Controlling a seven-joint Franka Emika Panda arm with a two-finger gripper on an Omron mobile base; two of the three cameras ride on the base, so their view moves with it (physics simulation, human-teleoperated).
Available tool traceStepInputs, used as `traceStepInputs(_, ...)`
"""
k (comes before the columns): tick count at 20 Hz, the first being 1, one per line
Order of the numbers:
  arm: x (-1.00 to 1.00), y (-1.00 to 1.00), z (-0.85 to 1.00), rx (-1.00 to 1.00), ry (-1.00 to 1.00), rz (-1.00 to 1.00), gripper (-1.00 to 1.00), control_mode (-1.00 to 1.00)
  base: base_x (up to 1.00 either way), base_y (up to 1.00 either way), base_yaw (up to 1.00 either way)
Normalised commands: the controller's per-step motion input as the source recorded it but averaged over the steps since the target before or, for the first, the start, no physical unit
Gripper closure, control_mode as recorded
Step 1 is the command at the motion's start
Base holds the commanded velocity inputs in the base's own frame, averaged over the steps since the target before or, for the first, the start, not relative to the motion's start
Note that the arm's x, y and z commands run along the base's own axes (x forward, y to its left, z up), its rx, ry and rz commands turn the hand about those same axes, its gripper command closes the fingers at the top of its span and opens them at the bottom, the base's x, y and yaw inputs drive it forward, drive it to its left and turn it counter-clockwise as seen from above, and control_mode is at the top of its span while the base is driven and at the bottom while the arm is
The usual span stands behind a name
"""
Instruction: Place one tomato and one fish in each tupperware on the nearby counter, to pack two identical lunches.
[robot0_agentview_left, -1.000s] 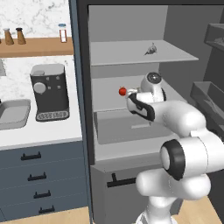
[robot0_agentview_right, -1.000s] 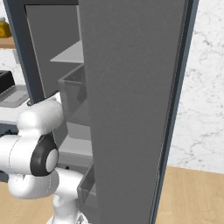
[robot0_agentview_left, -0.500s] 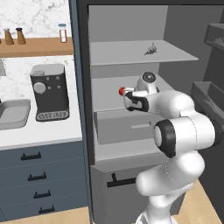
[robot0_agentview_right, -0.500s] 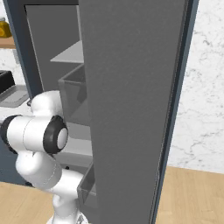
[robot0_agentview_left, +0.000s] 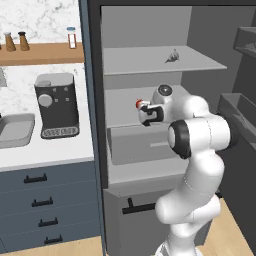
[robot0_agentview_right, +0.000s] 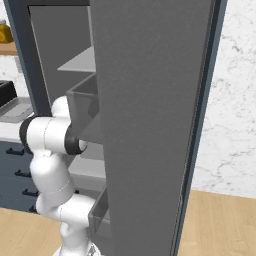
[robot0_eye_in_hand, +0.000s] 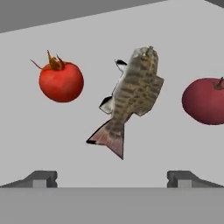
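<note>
In the hand view a speckled brown fish (robot0_eye_in_hand: 131, 94) lies on the grey fridge shelf, tail toward me. A bright red tomato (robot0_eye_in_hand: 61, 82) sits to its left and a darker tomato (robot0_eye_in_hand: 204, 101) to its right, cut by the frame edge. My gripper (robot0_eye_in_hand: 113, 179) is open, its fingertips (robot0_eye_in_hand: 41, 178) wide apart short of the fish, with nothing between them. From the left base view my gripper (robot0_agentview_left: 145, 115) reaches onto the middle shelf beside a tomato (robot0_agentview_left: 139, 104). Another fish (robot0_agentview_left: 172, 56) lies on the top shelf. One tupperware (robot0_agentview_left: 15, 130) rests on the counter (robot0_agentview_left: 55, 150).
A black coffee machine (robot0_agentview_left: 56, 105) stands on the counter right of the tub. A grey pull-out drawer (robot0_agentview_left: 150, 145) juts out under the middle shelf. The open fridge door (robot0_agentview_right: 150, 125) rises close on the arm's right. Spice jars line the wooden shelf (robot0_agentview_left: 40, 52).
The hand has slid left and deeper onto the middle shelf, closer to the tomato, while the elbow has risen and swung in front of the fridge.
</note>
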Motion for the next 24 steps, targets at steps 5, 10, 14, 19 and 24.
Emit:
traceStepInputs(5, 0.53, -0.01, -0.19, 0.0, 0.0, 0.0, -1.0, -1.0, 0.0, 0.0, 0.0)
traceStepInputs(10, 0.45, -0.05, -0.25, 0.0, 0.0, -0.01, -1.0, -1.0, 0.0, 0.0, 0.0)
traceStepInputs(14, 0.28, -0.11, -0.37, 0.0, 0.01, -0.03, -1.0, -1.0, 0.0, 0.0, 0.0)
traceStepInputs(19, 0.36, -0.01, -0.42, -0.03, 0.06, -0.06, -1.0, -1.0, 0.0, 0.0, 0.0)
traceStepInputs(24, 0.07, 0.0, -0.58, -0.04, 0.04, -0.03, 1.0, -1.0, 0.0, 0.0, 0.0)
